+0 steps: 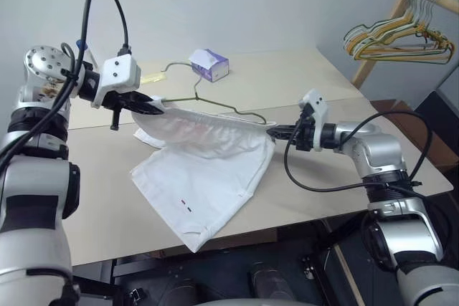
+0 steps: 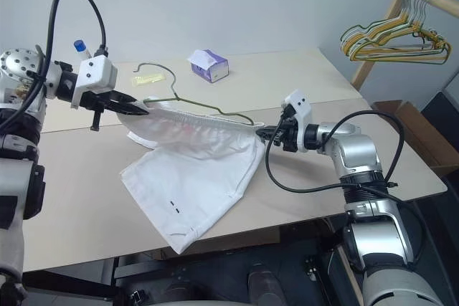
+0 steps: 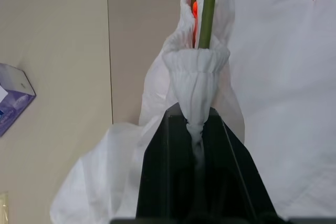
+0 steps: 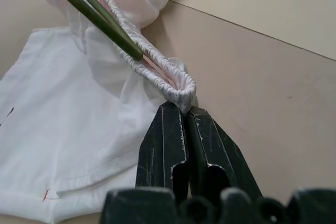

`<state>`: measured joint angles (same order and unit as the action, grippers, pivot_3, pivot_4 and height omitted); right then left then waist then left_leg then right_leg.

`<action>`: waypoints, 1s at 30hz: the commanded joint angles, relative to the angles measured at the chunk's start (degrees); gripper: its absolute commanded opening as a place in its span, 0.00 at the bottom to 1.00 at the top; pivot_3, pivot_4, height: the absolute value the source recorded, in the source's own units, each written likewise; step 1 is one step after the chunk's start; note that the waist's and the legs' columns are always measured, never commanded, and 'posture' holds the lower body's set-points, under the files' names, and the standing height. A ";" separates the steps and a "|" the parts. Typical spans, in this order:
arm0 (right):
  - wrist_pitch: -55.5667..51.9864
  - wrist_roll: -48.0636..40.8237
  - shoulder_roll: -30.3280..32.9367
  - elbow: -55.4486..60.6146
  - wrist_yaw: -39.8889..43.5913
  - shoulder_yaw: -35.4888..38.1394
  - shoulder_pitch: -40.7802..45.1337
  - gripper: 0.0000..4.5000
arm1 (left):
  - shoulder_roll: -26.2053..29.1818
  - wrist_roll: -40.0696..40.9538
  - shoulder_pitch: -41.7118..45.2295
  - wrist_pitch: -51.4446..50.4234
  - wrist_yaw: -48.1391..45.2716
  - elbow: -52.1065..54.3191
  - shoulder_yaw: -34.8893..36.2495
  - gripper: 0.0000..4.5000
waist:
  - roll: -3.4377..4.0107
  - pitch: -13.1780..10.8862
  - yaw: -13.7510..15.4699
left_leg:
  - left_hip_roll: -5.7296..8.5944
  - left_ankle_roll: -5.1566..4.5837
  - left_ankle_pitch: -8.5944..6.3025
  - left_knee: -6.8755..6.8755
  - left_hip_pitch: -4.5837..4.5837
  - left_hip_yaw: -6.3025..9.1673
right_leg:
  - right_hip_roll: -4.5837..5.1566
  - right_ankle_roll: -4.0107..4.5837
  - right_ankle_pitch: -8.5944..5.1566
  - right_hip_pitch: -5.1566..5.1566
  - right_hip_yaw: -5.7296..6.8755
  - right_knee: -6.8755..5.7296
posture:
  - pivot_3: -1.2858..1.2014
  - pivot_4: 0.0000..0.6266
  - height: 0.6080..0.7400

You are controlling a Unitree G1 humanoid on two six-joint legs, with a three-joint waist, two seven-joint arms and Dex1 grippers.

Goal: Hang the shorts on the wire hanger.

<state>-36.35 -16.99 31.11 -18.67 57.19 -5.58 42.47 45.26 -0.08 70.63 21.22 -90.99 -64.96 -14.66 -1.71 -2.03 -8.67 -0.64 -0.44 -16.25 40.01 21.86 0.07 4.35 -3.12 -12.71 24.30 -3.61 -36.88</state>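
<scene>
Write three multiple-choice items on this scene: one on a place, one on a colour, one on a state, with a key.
1. Where does the tissue box sit?
A. On the table, beyond the shorts
B. Under the shorts
C. On the floor

2. What colour are the shorts?
A. Blue
B. White
C. Black

3. How is the waistband held?
A. Lying loose on the table
B. Pinched by one gripper only
C. Pinched at each end by the left gripper and the right gripper

Key: 1 A, the box stands on the far tabletop near the wire hanger hook. 2 B, the cloth is white. 3 C, each wrist view shows shut fingers clamping the gathered band.
</scene>
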 commanded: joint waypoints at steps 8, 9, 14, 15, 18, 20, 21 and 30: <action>5.02 5.26 8.57 5.83 6.04 -3.97 5.52 0.02 | 0.88 -5.56 1.48 1.44 4.77 -1.19 1.26 0.00 | 0.00 0.00 0.03 | 0.00 0.00 0.00 0.01 0.00 -0.01 | 0.00 -0.01 -0.01 0.01 0.00 0.00 | 0.49 0.00 1.00; 5.16 5.47 8.80 5.38 6.40 -4.29 5.98 0.02 | 0.90 -6.01 1.53 1.61 5.12 -1.30 1.16 0.00 | 0.00 0.00 -0.02 | 0.00 0.00 0.00 0.01 0.00 -0.02 | -0.01 -0.01 -0.01 0.00 0.00 0.00 | 0.49 0.00 1.00; 7.33 7.83 9.10 -0.28 6.56 -5.23 7.88 0.02 | 1.22 -7.74 1.34 1.84 7.07 -1.87 1.24 0.00 | 0.00 0.00 0.04 | 0.00 0.00 0.00 0.02 0.00 -0.04 | 0.00 -0.01 -0.01 0.00 0.00 0.00 | 0.49 0.00 1.00; 7.72 8.06 9.10 -1.03 6.52 -5.31 8.03 0.02 | 1.20 -7.65 1.30 1.71 7.02 -1.94 1.50 0.00 | 0.00 0.00 0.07 | 0.00 0.00 0.00 0.01 0.01 -0.04 | 0.00 -0.01 -0.01 0.01 0.00 0.01 | 0.49 0.00 1.00; 8.79 8.70 8.92 -1.71 6.51 -5.70 8.01 0.02 | 1.70 -8.20 0.88 2.34 7.05 -1.79 1.30 0.00 | 0.00 0.00 0.09 | 0.01 0.00 0.00 0.02 0.02 -0.05 | 0.01 -0.01 -0.01 0.01 0.00 0.02 | 0.49 0.00 1.00; 10.19 9.21 8.81 -1.98 6.11 -5.89 7.83 0.02 | 1.58 -7.89 0.75 2.18 7.21 -1.85 1.78 0.00 | 0.00 0.00 0.12 | 0.00 0.00 0.00 0.01 0.02 -0.04 | 0.01 -0.01 -0.01 0.01 0.00 0.02 | 0.49 0.00 1.00; 10.46 9.11 8.79 -1.60 6.26 -5.82 7.82 0.02 | 1.44 -8.03 0.78 2.24 7.09 -1.71 1.71 0.00 | 0.00 0.00 0.14 | 0.00 0.00 0.00 0.02 0.02 -0.05 | 0.01 -0.01 -0.01 0.01 0.00 0.01 | 0.49 0.00 1.00; 6.00 9.31 10.09 8.50 8.41 -7.06 13.41 0.02 | -0.77 -12.97 2.32 2.88 12.35 -1.59 -0.78 0.00 | 0.07 -0.04 0.14 | 0.01 0.00 0.00 0.03 0.02 -0.04 | 0.02 -0.01 -0.01 0.04 -0.02 -0.02 | 0.49 0.00 1.00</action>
<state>-28.78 -8.08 39.49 -13.61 65.19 -14.10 52.97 43.73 -11.87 70.82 23.68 -80.40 -66.30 -15.37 -1.64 -2.07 -8.53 -0.63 -0.44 -16.25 40.04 21.88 0.04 4.36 -3.13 -12.72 24.35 -3.63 -36.90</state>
